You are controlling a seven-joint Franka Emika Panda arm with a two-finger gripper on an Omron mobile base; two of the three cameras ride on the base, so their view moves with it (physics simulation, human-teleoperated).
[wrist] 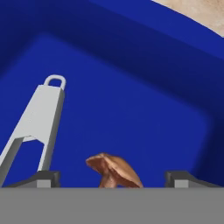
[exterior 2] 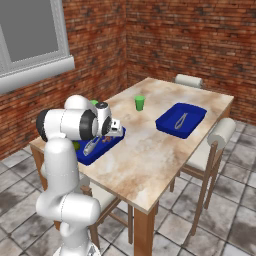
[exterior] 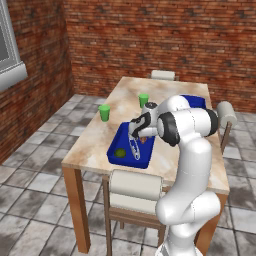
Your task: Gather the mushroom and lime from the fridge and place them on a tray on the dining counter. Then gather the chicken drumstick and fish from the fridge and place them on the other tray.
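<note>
My gripper [wrist: 114, 180] is open low over the near blue tray [wrist: 131, 109], its two fingertips wide apart. The brown mushroom [wrist: 114, 168] lies on the tray floor between them, touched by neither. From the left base view, the gripper [exterior: 138, 134] hangs over this tray [exterior: 121, 137], and the yellow-green lime [exterior: 120, 153] rests in its near corner. The other tray [exterior 2: 192, 111] sits further along the dining counter [exterior 2: 150, 155]. The fridge, chicken drumstick and fish are out of view.
Grey metal tongs [wrist: 37, 122] lie in the near tray beside the mushroom, and another pair [exterior 2: 180, 120] lies in the far tray. Two green cups [exterior: 104, 112] [exterior: 143, 100] stand on the counter. Chairs [exterior: 135, 192] [exterior 2: 215, 145] ring the table. Brick walls stand behind.
</note>
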